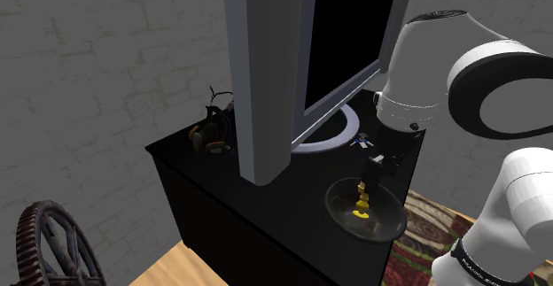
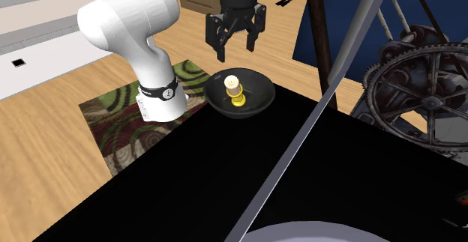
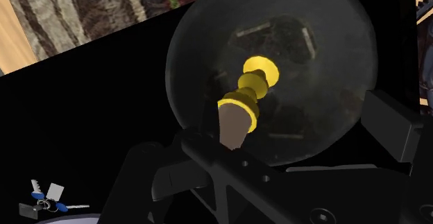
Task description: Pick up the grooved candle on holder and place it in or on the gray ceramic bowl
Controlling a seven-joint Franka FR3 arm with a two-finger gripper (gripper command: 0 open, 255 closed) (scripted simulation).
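Already the grooved candle on holder (image 1: pixel 360 201) stands inside the gray bowl (image 1: pixel 390 222) at the shoulder view's lower right, near the end of the black tabletop (image 1: pixel 306 191). The gripper (image 1: pixel 382 165) hangs just above it, and the tall grey screen frame (image 1: pixel 266 81) is well apart at centre. In the second exterior view, the gripper (image 2: pixel 236 51) hovers over the candle (image 2: pixel 235 89), fingers spread and clasping nothing, so placement looks done. The bowl (image 2: pixel 222 106) sits close to the table edge above the rug (image 2: pixel 127 124), so straight up seems the freest exit. In the wrist view, the candle (image 3: pixel 248 98) stands mid-bowl (image 3: pixel 319 42), untouched.
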